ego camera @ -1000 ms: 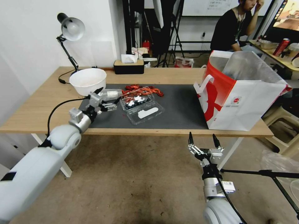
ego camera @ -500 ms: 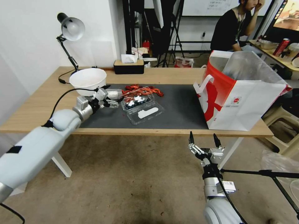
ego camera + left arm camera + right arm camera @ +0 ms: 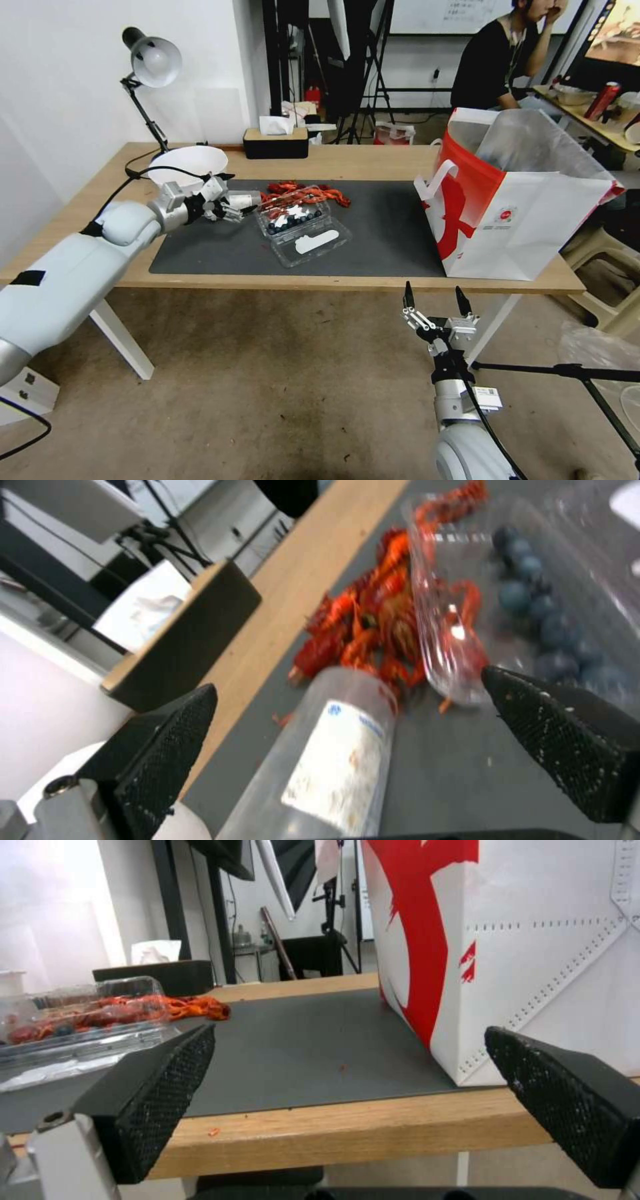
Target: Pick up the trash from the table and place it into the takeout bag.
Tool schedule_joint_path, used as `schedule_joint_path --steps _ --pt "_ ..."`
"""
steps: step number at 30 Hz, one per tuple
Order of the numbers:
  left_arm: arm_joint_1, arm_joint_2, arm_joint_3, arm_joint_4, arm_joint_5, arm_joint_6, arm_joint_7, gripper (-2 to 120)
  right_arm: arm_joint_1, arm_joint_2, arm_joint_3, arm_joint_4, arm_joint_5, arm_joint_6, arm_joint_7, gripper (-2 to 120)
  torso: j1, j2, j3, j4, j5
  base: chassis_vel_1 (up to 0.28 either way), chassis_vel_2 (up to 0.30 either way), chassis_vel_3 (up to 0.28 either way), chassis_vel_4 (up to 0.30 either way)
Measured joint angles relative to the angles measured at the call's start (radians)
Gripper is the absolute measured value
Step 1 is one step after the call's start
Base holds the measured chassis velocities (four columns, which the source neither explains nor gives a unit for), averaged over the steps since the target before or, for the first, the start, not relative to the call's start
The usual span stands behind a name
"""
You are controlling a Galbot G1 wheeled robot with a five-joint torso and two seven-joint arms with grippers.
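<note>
The left end effector (image 3: pixel 230 205), fingers apart, is above a clear cylindrical bottle (image 3: pixel 327 760) lying on the counter's (image 3: pixel 347 160) grey mat (image 3: pixel 387 227); the right end effector (image 3: pixel 433 303) hangs open below.

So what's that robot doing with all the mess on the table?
It is tidying up. Its left gripper is open above a clear bottle lying on the grey mat, beside the red scraps and the clear clamshell. A white bowl sits just behind it. The right gripper waits, open, below the table's front edge. The takeout bag stands on the right, its top open.
</note>
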Motion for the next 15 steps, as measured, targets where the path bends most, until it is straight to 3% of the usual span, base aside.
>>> schedule_joint_path --steps 3,15 --pt "-0.027 -0.009 0.007 0.038 0.047 -0.01 0.055 97 0.001 0.002 -0.001 -0.002 -0.001 0.0 0.0 100 0.0 0.0 0.0 -0.0001 0.0001 0.0 0.0 0.0 0.0" --pt "-0.091 -0.036 0.01 0.106 0.224 -0.019 0.165 96 0.006 0.007 -0.003 -0.006 -0.002 0.0 0.0 100 0.0 0.0 0.0 -0.0001 0.0001 0.0 0.0 0.0 0.0"
